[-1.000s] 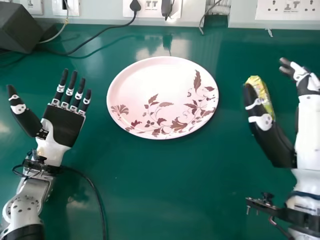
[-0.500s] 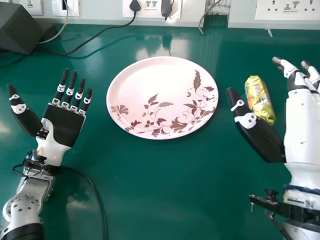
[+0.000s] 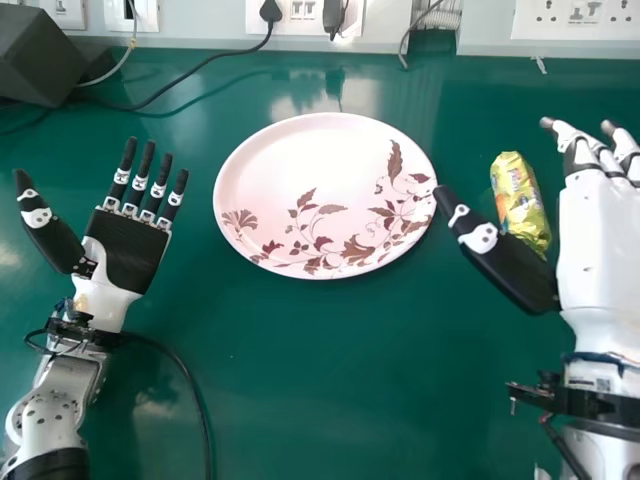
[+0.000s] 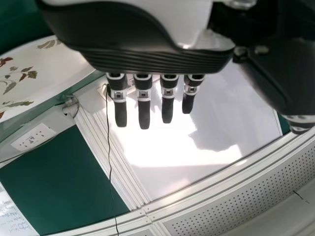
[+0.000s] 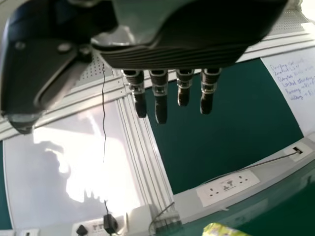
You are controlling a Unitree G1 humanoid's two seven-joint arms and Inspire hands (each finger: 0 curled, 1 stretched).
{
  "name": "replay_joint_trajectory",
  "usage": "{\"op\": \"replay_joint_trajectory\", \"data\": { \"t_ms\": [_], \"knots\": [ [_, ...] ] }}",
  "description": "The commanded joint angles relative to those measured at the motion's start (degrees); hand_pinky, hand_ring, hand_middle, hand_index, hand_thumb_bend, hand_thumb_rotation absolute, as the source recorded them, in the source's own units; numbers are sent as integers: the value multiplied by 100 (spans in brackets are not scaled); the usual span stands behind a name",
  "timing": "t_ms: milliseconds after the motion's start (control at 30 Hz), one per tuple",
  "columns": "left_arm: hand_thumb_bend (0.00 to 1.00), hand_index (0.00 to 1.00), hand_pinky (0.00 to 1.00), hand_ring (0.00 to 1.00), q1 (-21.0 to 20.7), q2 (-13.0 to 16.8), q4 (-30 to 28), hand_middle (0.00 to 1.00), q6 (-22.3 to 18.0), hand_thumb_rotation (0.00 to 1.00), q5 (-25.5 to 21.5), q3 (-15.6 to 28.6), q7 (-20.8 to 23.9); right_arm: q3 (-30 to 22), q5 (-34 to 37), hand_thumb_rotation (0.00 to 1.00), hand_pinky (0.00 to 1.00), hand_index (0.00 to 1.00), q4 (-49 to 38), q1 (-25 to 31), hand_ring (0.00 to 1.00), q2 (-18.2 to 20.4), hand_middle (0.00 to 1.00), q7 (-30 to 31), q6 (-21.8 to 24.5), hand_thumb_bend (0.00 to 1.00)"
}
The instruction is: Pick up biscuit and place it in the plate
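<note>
The biscuit packet, an oblong in a glossy yellow wrapper (image 3: pixel 521 198), lies on the smooth green table (image 3: pixel 330 400) at three o'clock from the round pale-pink plate with brown leaf print (image 3: pixel 300 150). Its long axis runs from eleven to five o'clock.

The black-and-white right hand (image 3: pixel 598 230) is beside the packet: fingers extended, thumb spread wide toward ten o'clock, nothing held. The thumb passes close to the packet's five-o'clock end; contact cannot be confirmed. The matching left hand (image 3: pixel 125 250) lies palm up, fingers spread, between eight and nine o'clock from the plate.

Handling: expect a light load. The wrapper is probably slick and pliable, the contents stiff but brittle. Grip across the middle of the long sides, thumb opposing fingers, with moderate pressure (excess force may crack the biscuits). Avoid the ends, where the packet could pivot.
</note>
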Motion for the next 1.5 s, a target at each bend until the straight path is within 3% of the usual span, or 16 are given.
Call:
{"op": "replay_joint_trajectory", "data": {
  "t_ms": [0, 300, 700, 1033, 1467],
  "knots": [
    [100, 100, 86, 87, 193, -125, 203, 96, 50, 87, -8, 51, -34, 26, -234, 85, 92, 95, -31, -110, 93, 564, 90, 176, 41, 100],
    [100, 100, 90, 88, 189, -160, 229, 97, 21, 86, -13, 49, -76, 75, -1237, 86, 93, 97, -72, -502, 94, 720, 92, 936, 36, 100],
    [100, 100, 87, 89, 149, -177, 292, 97, 59, 82, -50, 62, -53, 20, -2345, 83, 95, 100, 128, -1139, 96, 750, 95, 1738, 17, 100],
    [100, 100, 95, 89, 27, -150, 372, 96, 57, 80, -24, 57, -44, -242, -2420, 80, 94, 100, 447, -1679, 96, 664, 96, 2109, 145, 100],
    [100, 95, 94, 87, -91, -133, 481, 94, 49, 79, 16, 47, -210, -606, -2420, 79, 95, 100, 880, -2209, 97, 399, 99, 2506, 151, 100]
  ]
}}
